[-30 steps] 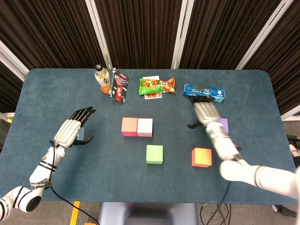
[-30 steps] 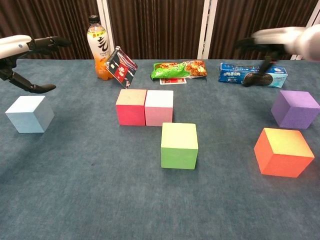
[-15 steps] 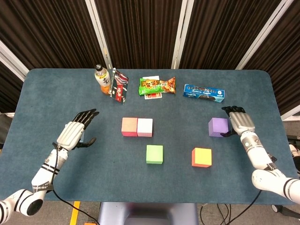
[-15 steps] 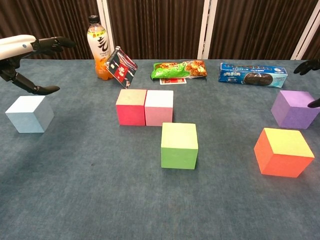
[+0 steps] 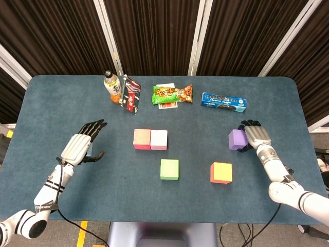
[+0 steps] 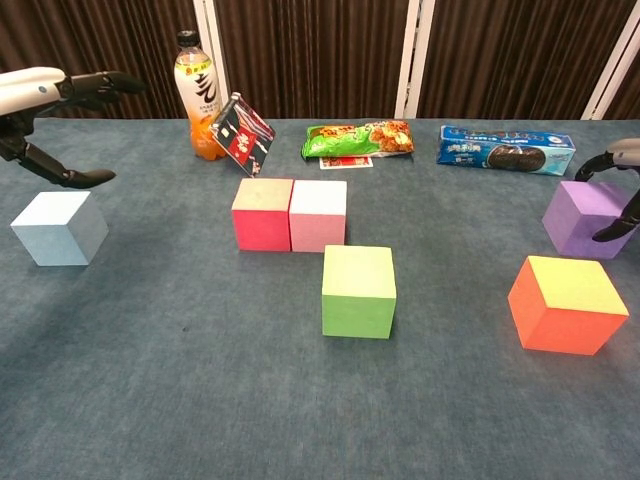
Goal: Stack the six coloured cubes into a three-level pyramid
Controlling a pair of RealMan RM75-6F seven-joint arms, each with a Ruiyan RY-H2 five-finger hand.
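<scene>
While the left hand [image 5: 78,146] stays spread above the pale blue cube [image 6: 58,227], the right hand [image 5: 255,136] has closed in. Its fingers now curl around the purple cube [image 5: 238,139] from its 3 o'clock side.

Even, bright overhead light falls on the table [image 5: 61,98]; shadows beside the cubes are short and soft. Both views are sharp, without glare.

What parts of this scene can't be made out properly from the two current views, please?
- Light blue cube: in the head view the left hand hovers over it and hides nearly all of it.
- Right hand: in the chest view the right edge cuts off all but its fingertips; neither view settles whether it grips the purple cube.
- Cookie pack: the print is too small to read in either view.
</scene>
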